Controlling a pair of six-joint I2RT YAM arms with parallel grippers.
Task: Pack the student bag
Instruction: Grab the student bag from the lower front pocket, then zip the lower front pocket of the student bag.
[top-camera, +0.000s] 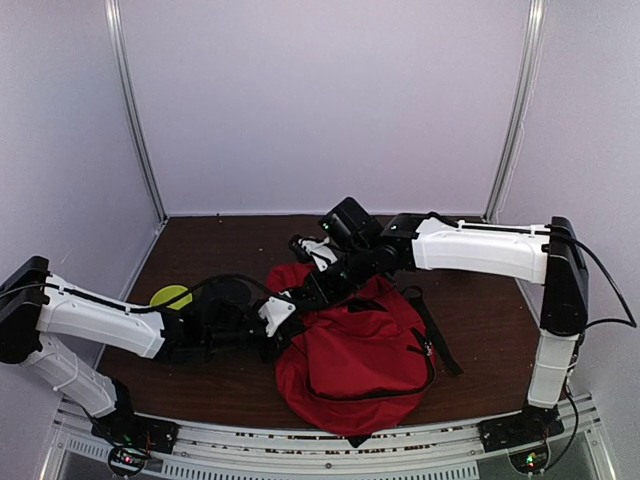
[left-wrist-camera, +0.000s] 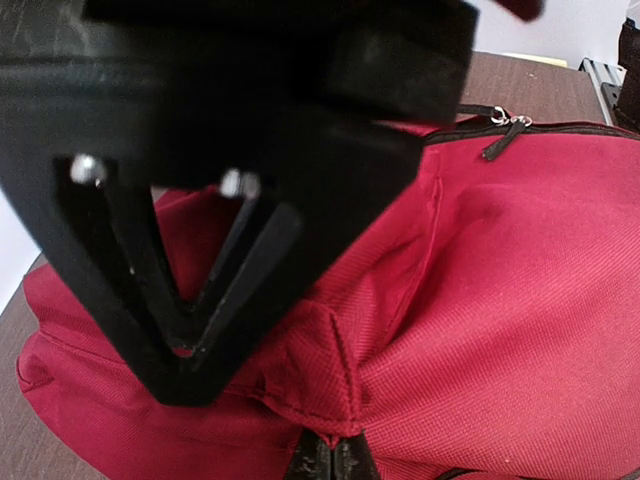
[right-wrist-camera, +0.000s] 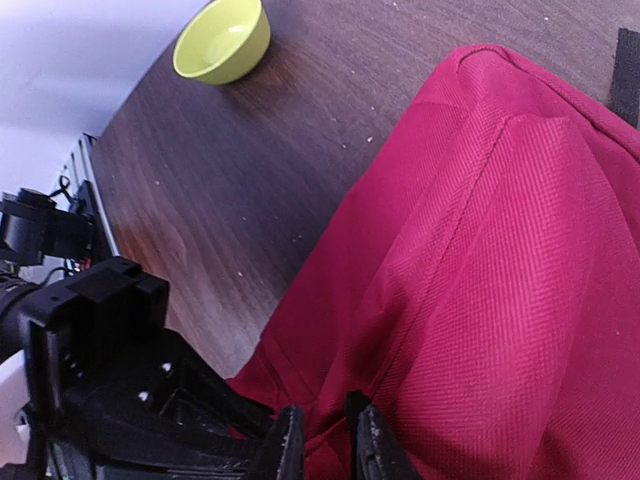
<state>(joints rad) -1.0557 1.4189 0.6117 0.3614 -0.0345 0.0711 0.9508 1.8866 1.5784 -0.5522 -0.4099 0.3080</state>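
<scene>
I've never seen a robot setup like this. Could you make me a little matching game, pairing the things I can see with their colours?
Things:
1. student bag
2. bowl
3. table
4. zipper pull

Colours:
A. dark brown
B. red
C. black
D. yellow-green

Right pairs: 1-B, 2-D, 3-A, 4-C.
</scene>
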